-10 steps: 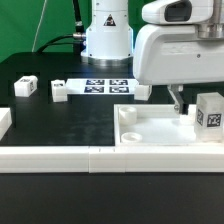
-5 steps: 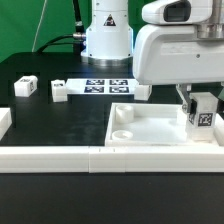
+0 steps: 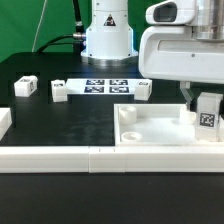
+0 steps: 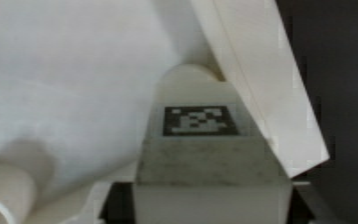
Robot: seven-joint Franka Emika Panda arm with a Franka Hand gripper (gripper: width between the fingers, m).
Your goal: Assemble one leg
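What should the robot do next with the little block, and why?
Probably screw the leg into the tray's corner. The end effector grips it upright right at the rim there, and the wrist view shows it against the corner wall.

The gripper [image 3: 202, 100] clasps the tagged leg [image 3: 208, 115] over the white tray piece [image 3: 160, 135] at the exterior view's right.

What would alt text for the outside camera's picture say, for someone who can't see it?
A white robot gripper holds a small tagged leg over a white tray piece on a black table. Three more legs and a marker board lie behind.
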